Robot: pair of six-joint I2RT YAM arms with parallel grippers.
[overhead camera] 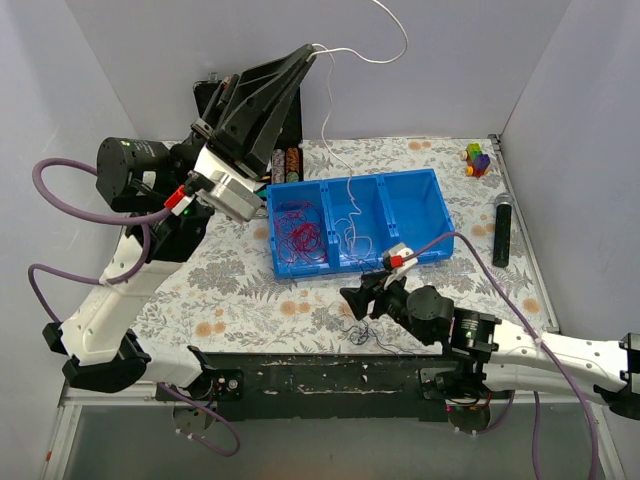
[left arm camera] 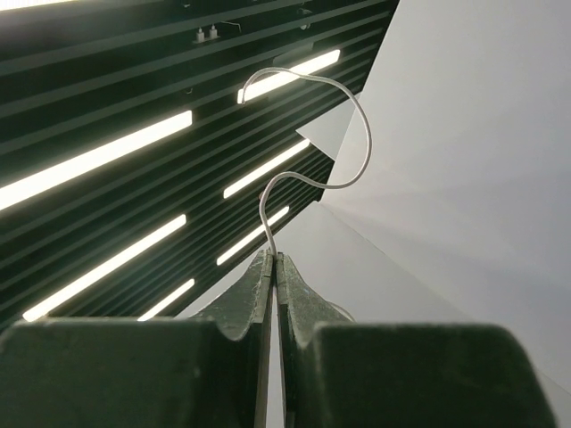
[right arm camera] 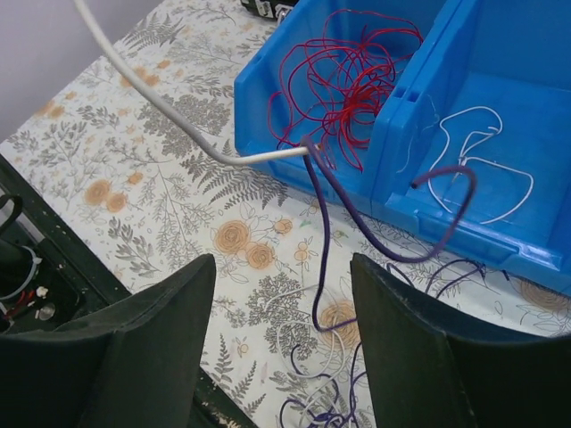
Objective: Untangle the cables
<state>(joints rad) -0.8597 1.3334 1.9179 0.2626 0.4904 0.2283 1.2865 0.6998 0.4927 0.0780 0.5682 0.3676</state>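
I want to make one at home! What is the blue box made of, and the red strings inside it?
The blue bin looks like moulded plastic: smooth, evenly coloured walls with a slight sheen. The red cables are probably thin wire in plastic coating, since they hold springy loops instead of lying limp; no core shows.

This is a robotics lab's test cell. Plain pale panels (overhead camera: pixel 560 70) box in the table on three sides. The left arm (overhead camera: pixel 110 320) and the right arm (overhead camera: pixel 540 350) are bolted to a black base plate (overhead camera: pixel 320 375) at its near edge, and a floral cloth (overhead camera: pixel 250 290) covers the top. Overhead, strip lights (left arm camera: pixel 98 160) run between dark ceiling slats (left arm camera: pixel 107 80).
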